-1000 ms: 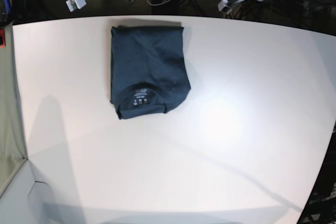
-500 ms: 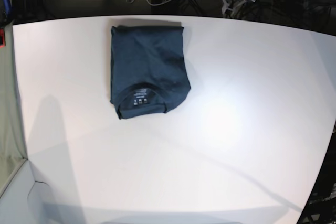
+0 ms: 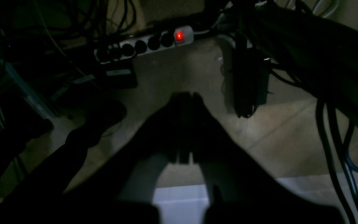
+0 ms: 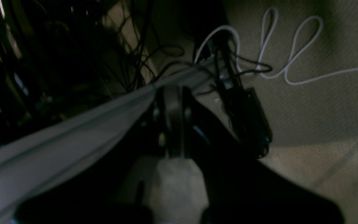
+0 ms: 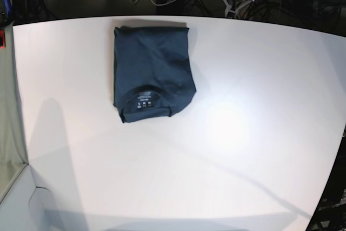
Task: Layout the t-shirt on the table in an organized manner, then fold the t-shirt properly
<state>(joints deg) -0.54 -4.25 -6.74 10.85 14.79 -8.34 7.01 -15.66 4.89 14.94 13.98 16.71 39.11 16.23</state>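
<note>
Small pale label marks, too small to be read, are seen inside the collar of the folded t-shirt, which lies near the far edge of the table, long axis running far-to-near, collar nearest. A power strip is lit red beyond the closed left gripper; the right gripper is likewise closed, empty.

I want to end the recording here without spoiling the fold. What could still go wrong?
The t-shirt lies folded right at the far edge of the table, so a nudge there could push it off. The left gripper and right gripper are shut and hang well above loose cables behind the table, where they might snag if lowered.
</note>
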